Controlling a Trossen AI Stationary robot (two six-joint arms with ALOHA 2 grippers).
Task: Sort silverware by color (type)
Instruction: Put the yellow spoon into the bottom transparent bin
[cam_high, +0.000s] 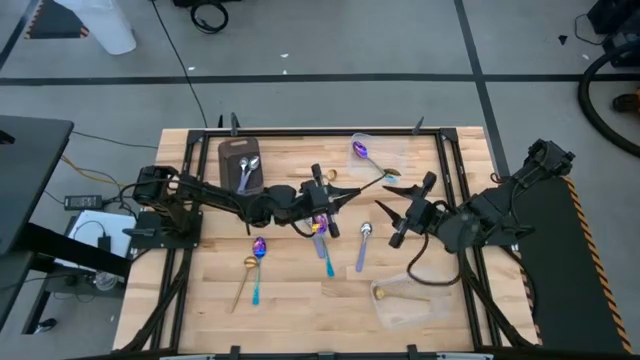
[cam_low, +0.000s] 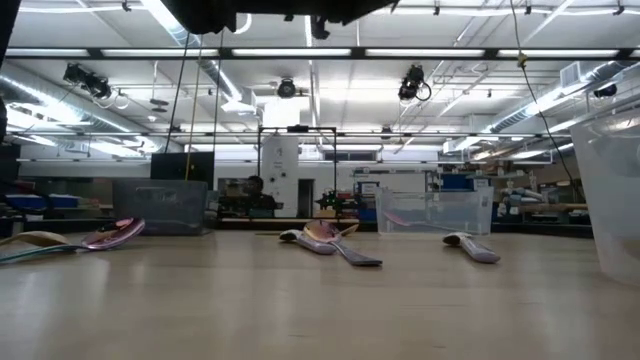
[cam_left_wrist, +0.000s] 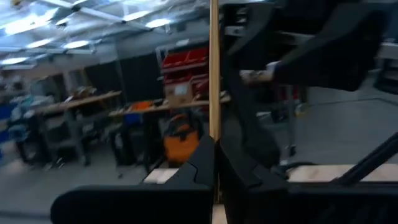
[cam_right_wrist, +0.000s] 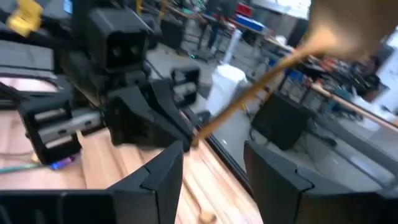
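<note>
From above, the left gripper (cam_high: 335, 193) reaches over the middle of the table (cam_high: 300, 310), its jaws clamped on the handle of one gold spoon (cam_high: 372, 181), which points toward the right gripper (cam_high: 398, 212). That one's jaws stand apart, just beside the spoon's bowl end.

Gold spoons number four: the held one, a second gold spoon (cam_high: 243, 280) lying near the table's left front, a third gold spoon (cam_high: 380, 293) inside the near clear container (cam_high: 415, 305), and a fourth on the wood just behind the left gripper. There are three purple-blue spoons too: one (cam_high: 258, 262) touching the second gold one, one (cam_high: 324, 245) under the left gripper, one (cam_high: 360, 150) in the far clear container (cam_high: 385, 150). Two silver spoons lie loose; the dark tray (cam_high: 228, 150) holds silver ones (two, as far as I can tell).

At table height, three groups of spoons lie on the wood, and both grippers are out of sight.

The left wrist view shows its dark fingers (cam_left_wrist: 186, 180) pressed together on the thin gold handle (cam_left_wrist: 214, 74).

The right wrist view shows its own fingers (cam_right_wrist: 161, 174) spread, the gold spoon passing above them without touching.
</note>
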